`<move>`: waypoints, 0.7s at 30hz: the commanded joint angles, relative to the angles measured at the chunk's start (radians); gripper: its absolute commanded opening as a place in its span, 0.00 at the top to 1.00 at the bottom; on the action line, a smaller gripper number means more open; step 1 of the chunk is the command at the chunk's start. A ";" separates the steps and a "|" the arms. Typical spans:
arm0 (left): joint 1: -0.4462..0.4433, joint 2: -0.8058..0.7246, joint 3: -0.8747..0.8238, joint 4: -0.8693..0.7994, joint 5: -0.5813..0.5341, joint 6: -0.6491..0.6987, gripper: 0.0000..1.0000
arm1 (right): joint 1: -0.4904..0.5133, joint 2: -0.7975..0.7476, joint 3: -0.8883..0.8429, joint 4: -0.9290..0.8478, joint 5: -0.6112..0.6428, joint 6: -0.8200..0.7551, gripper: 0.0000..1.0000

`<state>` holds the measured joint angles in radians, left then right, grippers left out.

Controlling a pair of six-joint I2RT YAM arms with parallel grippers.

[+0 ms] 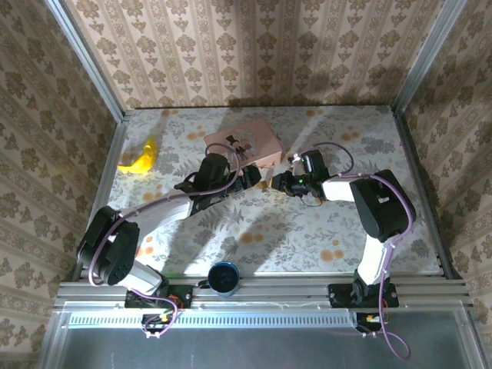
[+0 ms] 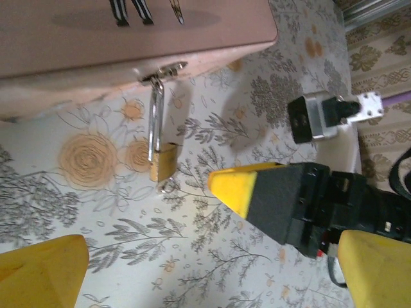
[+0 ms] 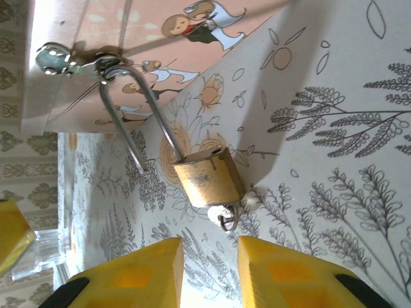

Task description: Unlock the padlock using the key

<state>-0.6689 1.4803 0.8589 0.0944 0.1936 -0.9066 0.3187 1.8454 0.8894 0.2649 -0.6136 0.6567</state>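
The padlock [image 3: 209, 179] is lying mid-frame on the desk [image 3: 347, 128], hooked to the pink box [image 3: 128, 13], key [image 3: 225, 218] in its base. The right fingers [image 3: 141, 269] are standing slightly apart below it, the left fingers [image 2: 38, 269] gaping wide, neither gripping. One shackle leg seems free; backing off cleanly comes next.

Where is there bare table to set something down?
Free: the far-right corner past the pink box; the near middle between the blue cup and the right arm. Crowded: the box's front, where the padlock, left gripper and right gripper meet.
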 commanded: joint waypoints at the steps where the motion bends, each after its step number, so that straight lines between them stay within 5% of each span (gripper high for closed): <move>1: 0.019 -0.051 0.026 -0.065 -0.031 0.100 0.00 | 0.014 -0.070 0.023 -0.114 0.080 -0.059 0.71; 10: 0.122 -0.113 0.070 -0.258 -0.138 0.258 0.00 | 0.057 -0.173 0.075 -0.281 0.225 -0.164 0.66; 21: 0.298 -0.057 0.114 -0.274 -0.181 0.312 0.00 | 0.060 -0.063 0.226 -0.312 0.226 -0.189 0.66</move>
<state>-0.3908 1.4002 0.9379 -0.1574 0.0303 -0.6380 0.3744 1.7443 1.0737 -0.0048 -0.4107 0.4961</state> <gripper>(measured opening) 0.999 0.337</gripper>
